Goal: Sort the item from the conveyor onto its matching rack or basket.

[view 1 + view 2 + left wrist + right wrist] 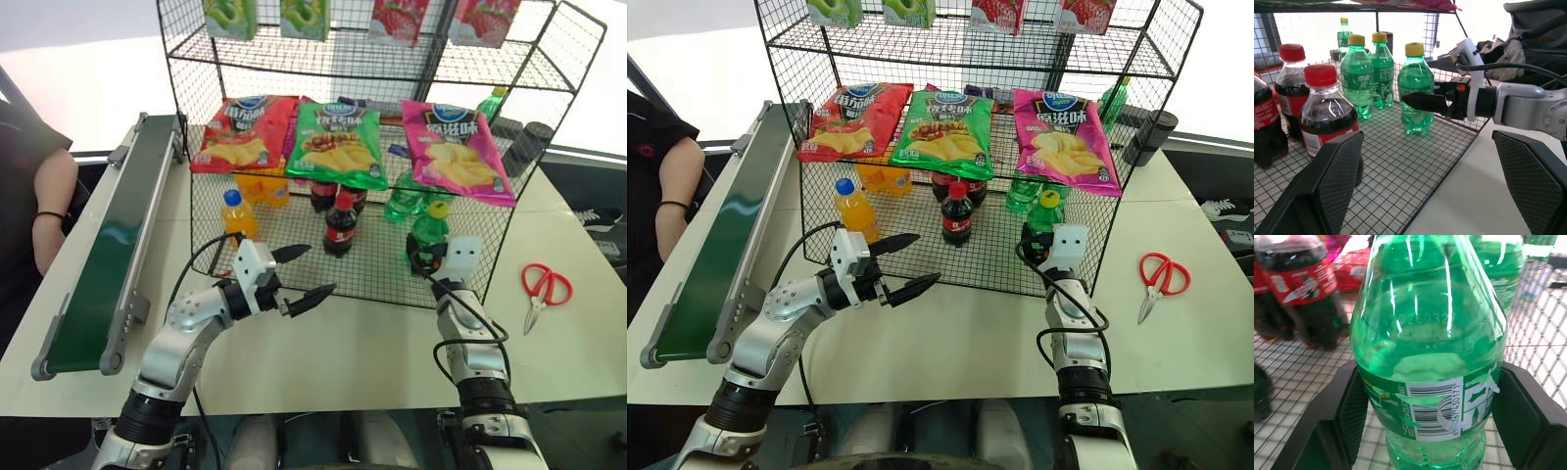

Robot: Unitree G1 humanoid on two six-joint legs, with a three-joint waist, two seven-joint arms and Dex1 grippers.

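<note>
The right pincer (427,257) is clenched on the green soda bottle (428,235), one finger on each side of its labelled body, and the bottle stands upright on the bottom wire tier of the black rack (372,279), at its front right corner, just in front of other green bottles (1365,68) and to the right of the cola bottles (340,223). The left pincer (302,277) hangs released, its two black fingers spread wide, above the white worktop (343,343) just before the rack's front edge and touching nothing. The dark-green conveyor (108,255) lies along the worktop's left side, well apart from the bottle.
</note>
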